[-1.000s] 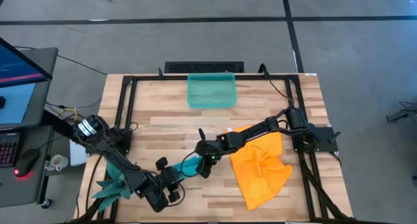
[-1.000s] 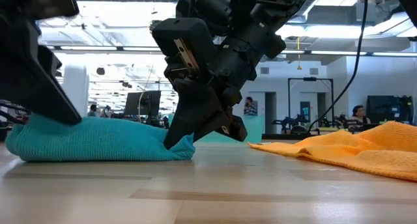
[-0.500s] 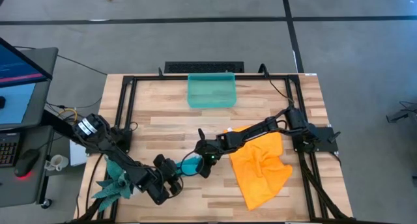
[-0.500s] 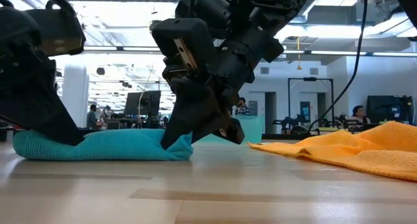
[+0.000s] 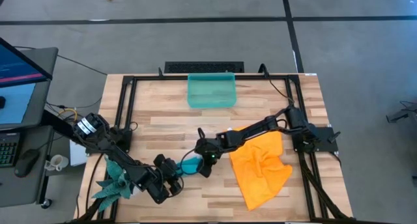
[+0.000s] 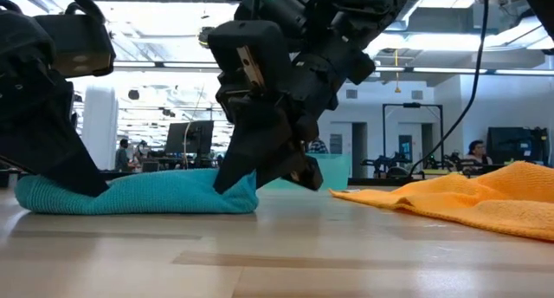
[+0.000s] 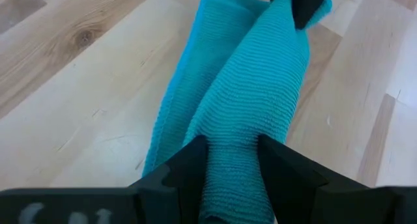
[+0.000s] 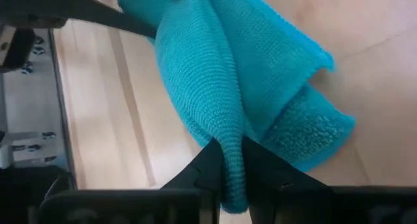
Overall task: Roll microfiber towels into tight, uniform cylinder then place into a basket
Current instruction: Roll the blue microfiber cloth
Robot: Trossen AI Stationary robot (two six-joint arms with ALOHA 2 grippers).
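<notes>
The teal-blue towel lies bunched into a long, loose roll on the table at the near middle; it also shows in the low view. My left gripper is shut on its left end and my right gripper is opening at its right end. The orange towel lies crumpled on the table to the right, under my right arm. The teal-green basket stands at the far middle. My left gripper pinches the roll's left end between its two fingers, which lie along the roll and slant down from the near left. That end rests on the table. My right gripper is opening with a raised fold at the roll's right end between its two fingers, coming slanting down from the right. Loose layers spread beside the fold. The end sits on the table.
A teal spiky plant figure lies at the near left beside my left arm. Black frame rails run along the table's left, right and far sides. Bare wood lies between the basket and the towels.
My left gripper has come lower over the teal towel's left end. The roll has been pushed together and shows shorter, its right end bunched a little higher at the right gripper.
</notes>
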